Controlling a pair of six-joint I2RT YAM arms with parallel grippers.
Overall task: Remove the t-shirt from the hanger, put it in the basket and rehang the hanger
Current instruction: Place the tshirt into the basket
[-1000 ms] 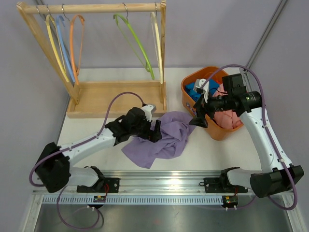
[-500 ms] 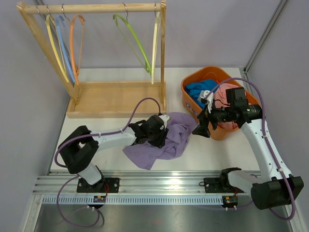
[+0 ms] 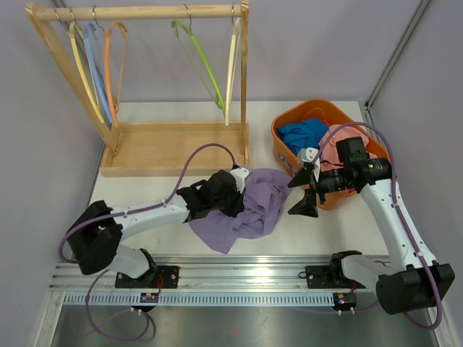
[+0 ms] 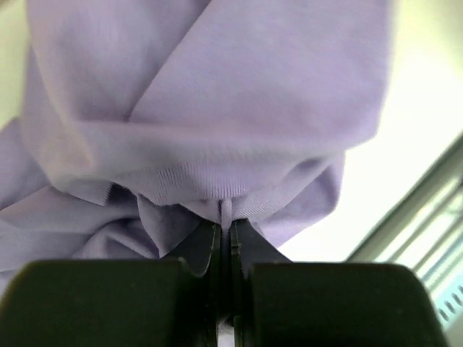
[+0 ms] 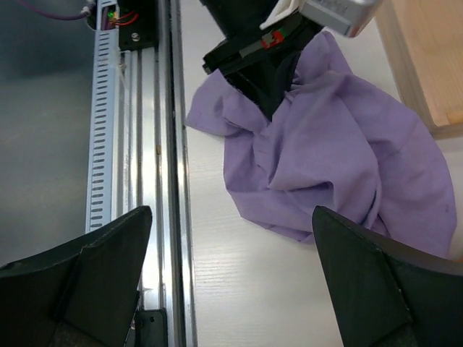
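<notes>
The purple t-shirt (image 3: 257, 210) lies crumpled on the table, off any hanger. My left gripper (image 3: 236, 196) is near its middle. In the left wrist view the left gripper (image 4: 224, 228) is shut on a thin fold of the t-shirt (image 4: 217, 108). My right gripper (image 3: 302, 192) hangs open just right of the cloth, in front of the basket. The right wrist view shows the right gripper (image 5: 231, 217) with its jaws wide apart over bare table, and the t-shirt (image 5: 340, 159) beyond them. A green hanger (image 3: 203, 69) hangs bare on the rack.
The wooden rack (image 3: 145, 148) at the back left holds several more bare hangers. An orange basket (image 3: 278, 144) with blue and pink clothes stands at the right. A metal rail (image 3: 246, 264) runs along the near edge.
My left gripper has shut on a fold of the t-shirt, and its arm has shifted. The right gripper has come down and toward the near edge, away from the basket, still open.
</notes>
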